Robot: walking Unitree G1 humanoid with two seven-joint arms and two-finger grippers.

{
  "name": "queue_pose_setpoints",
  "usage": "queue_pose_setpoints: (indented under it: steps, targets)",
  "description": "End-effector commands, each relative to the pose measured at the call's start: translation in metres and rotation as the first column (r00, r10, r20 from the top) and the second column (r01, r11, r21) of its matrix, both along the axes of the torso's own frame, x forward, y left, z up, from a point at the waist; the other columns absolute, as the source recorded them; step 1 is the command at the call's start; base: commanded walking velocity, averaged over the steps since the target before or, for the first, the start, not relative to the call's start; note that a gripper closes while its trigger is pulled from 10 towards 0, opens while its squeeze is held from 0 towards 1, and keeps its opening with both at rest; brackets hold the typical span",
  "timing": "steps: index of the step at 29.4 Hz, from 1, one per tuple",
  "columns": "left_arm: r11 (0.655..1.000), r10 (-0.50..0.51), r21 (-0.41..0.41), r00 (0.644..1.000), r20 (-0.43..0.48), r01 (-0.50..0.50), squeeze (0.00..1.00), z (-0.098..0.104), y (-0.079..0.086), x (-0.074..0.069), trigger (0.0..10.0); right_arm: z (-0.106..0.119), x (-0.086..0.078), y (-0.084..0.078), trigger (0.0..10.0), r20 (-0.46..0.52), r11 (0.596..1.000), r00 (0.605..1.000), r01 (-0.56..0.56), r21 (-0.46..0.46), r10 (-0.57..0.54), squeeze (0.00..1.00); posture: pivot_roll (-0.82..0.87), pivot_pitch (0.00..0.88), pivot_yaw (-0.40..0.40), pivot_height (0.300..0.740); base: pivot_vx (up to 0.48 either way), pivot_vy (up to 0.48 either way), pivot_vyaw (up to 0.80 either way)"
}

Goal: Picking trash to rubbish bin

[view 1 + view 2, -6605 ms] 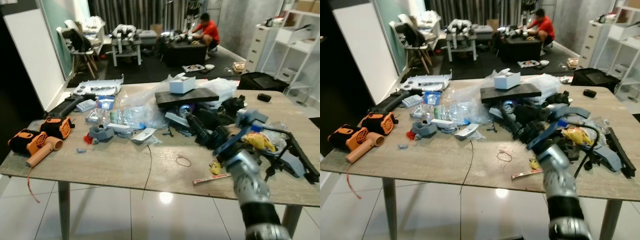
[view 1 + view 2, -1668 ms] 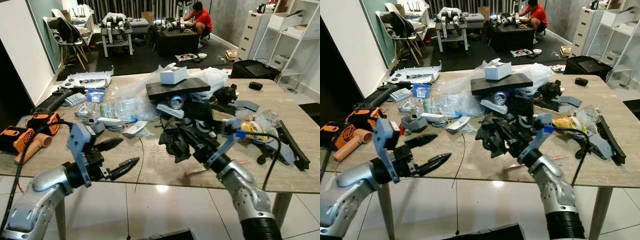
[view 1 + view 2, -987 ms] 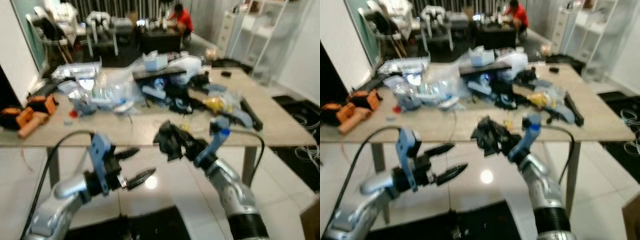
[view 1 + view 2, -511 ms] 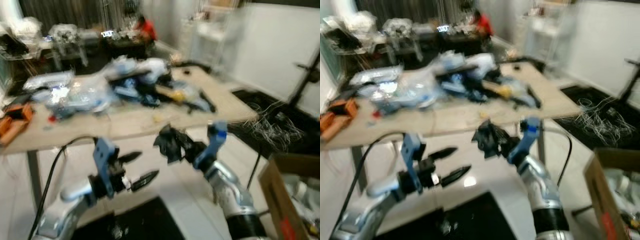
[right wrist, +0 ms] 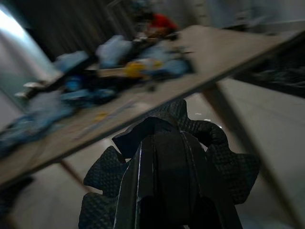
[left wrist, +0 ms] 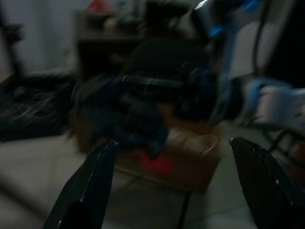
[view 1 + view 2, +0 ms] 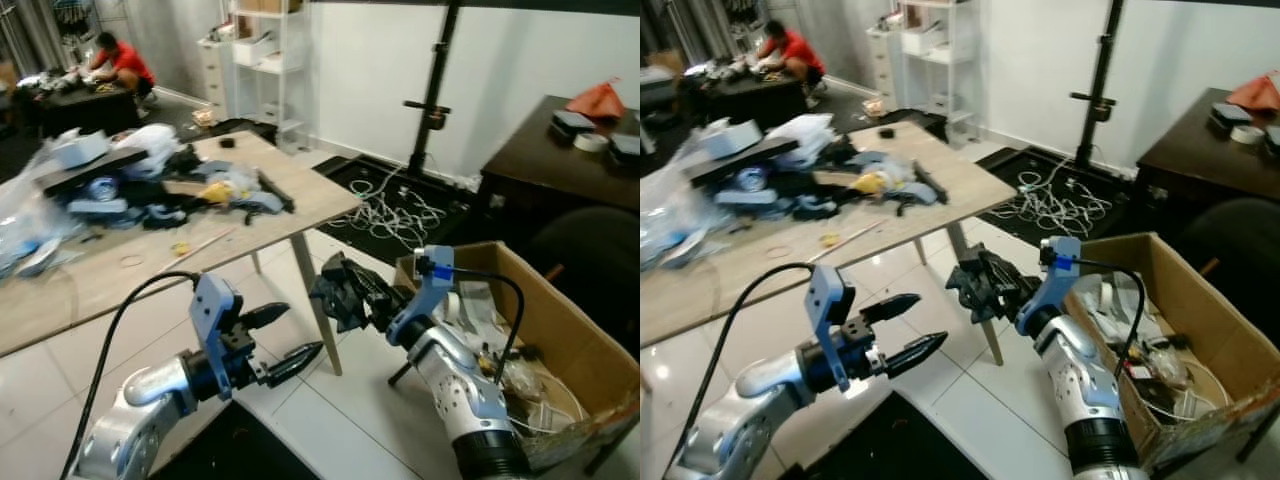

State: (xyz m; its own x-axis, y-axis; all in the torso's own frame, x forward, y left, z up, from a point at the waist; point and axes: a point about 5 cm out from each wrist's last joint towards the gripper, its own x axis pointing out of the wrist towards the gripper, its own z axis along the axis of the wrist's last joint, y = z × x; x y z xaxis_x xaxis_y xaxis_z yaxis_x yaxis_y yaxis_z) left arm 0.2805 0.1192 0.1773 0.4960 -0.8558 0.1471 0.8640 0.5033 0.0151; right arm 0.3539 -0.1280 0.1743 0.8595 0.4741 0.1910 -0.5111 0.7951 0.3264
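Black crumpled trash (image 7: pixel 345 297), a textured rubbery wad, sits clamped between the fingers of your right gripper (image 7: pixel 362 300), held up in the air over the white tiled floor (image 7: pixel 330 425). In the right wrist view the same wad (image 5: pixel 171 164) bulges out on both sides of the two closed fingers (image 5: pixel 167 191). The wad hangs near the corner leg of the bench (image 7: pixel 300 205) and just short of the open cardboard box (image 7: pixel 560 330), which sits on a stand to your right and already holds wires and mixed scraps. You cannot tell from these views whether the wad is over the box rim; it looks to be beside it, not above it.

Your left gripper (image 7: pixel 285 340) is raised in front of you at about the same height, holding nothing, its fingers (image 7: pixel 298 357) spread apart and pointing toward the right arm. The left wrist view is dim and blurred, with both finger tips wide apart at its edges.

The bench carries a heap of plastic bags, dark parts and a yellow item (image 7: pixel 214 190). A person in a red top (image 7: pixel 118 60) crouches at a low table far behind it.
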Motion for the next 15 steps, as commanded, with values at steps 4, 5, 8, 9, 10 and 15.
queue_pose_setpoints:
  steps: [4,5,8,9,10,15]
  targets:
    - [0.999,0.029,0.02,1.0,-0.006,-0.029,0.0,-0.0041,0.0033,0.0001,10.0,-0.001,-0.0011,0.0021,10.0,0.001,1.0,1.0,-0.001,-0.001,0.001,0.0,-0.05,0.118,0.034,0.74,0.0,0.0,-0.8]
    - [0.999,0.029,0.02,1.0,-0.006,-0.029,0.0,-0.0041,0.0033,0.0001,10.0,-0.001,-0.0011,0.0021,10.0,0.001,1.0,1.0,-0.001,-0.001,0.001,0.0,-0.05,0.118,0.034,0.74,0.0,0.0,-0.8]
    - [0.999,0.038,0.014,0.999,-0.002,-0.038,0.0,-0.0034,0.0032,0.0004,10.0,-0.0014,-0.0013,0.0021,10.0,0.001,1.0,1.0,0.0,-0.001,0.0,0.0,-0.05,0.121,0.033,0.74,0.0,0.0,-0.8]
    - [0.999,0.042,0.012,0.999,-0.001,-0.042,0.0,-0.0032,0.0032,0.0006,10.0,-0.0016,-0.0015,0.0021,10.0,0.001,1.0,1.0,0.0,-0.001,0.0,0.0,-0.04,0.121,0.032,0.74,0.0,0.0,-0.8]
    - [0.999,0.045,0.012,0.999,0.0,-0.045,0.0,-0.0031,0.0031,0.001,10.0,-0.0016,-0.0013,0.002,10.0,0.0,1.0,1.0,0.001,-0.002,-0.001,0.0,-0.04,0.121,0.032,0.74,0.0,0.0,-0.8]
    - [0.998,0.063,0.011,0.998,0.0,-0.063,0.0,-0.0036,0.0022,0.0033,10.0,-0.0018,0.0002,-0.0018,10.0,0.0,1.0,1.0,0.02,-0.009,-0.02,0.0,-0.05,0.121,0.032,0.74,0.0,0.0,-0.8]
